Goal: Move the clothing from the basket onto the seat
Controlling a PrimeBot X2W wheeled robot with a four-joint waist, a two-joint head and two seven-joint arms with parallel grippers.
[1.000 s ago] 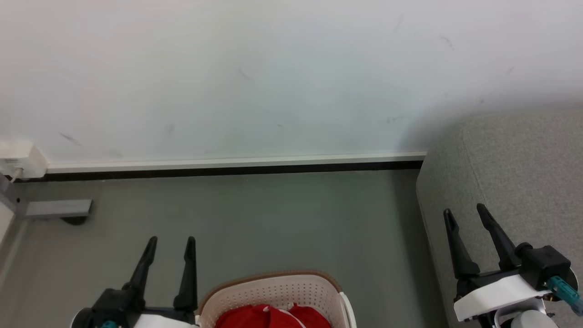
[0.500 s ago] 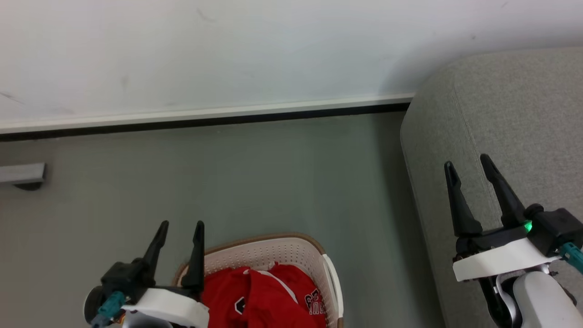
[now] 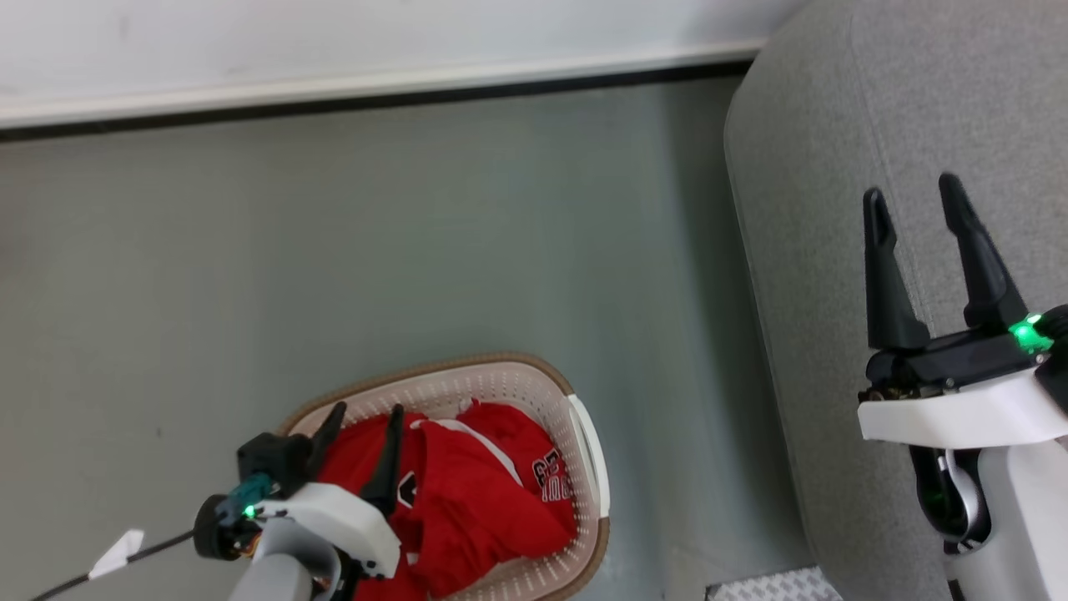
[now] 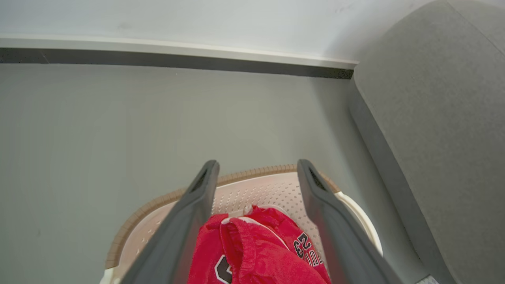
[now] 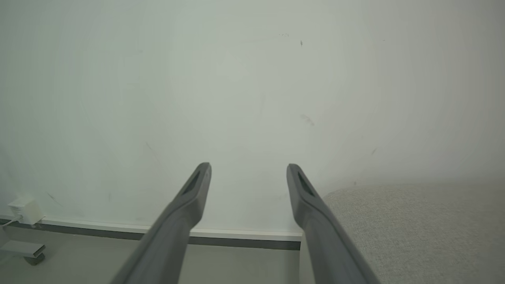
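Left gripper (image 3: 367, 411): fingers spread wide, holding nothing, over the clothing (image 3: 488, 501); red garments heaped in the basket (image 3: 534, 391) (number 23 showing); right gripper (image 3: 911, 190): fingers wide apart, empty, over the seat (image 3: 818, 125); open floor (image 3: 417, 234) around the basket, which stands apart from the seat's rounded edge; skirting board (image 3: 375, 83) along the far side.

The number "23" (image 4: 302, 240), black with white edging, stands on the red clothing (image 4: 252, 256) in the left wrist view; the smaller black letters (image 4: 314, 258) just beside it are too creased to read; the head view blurs both.
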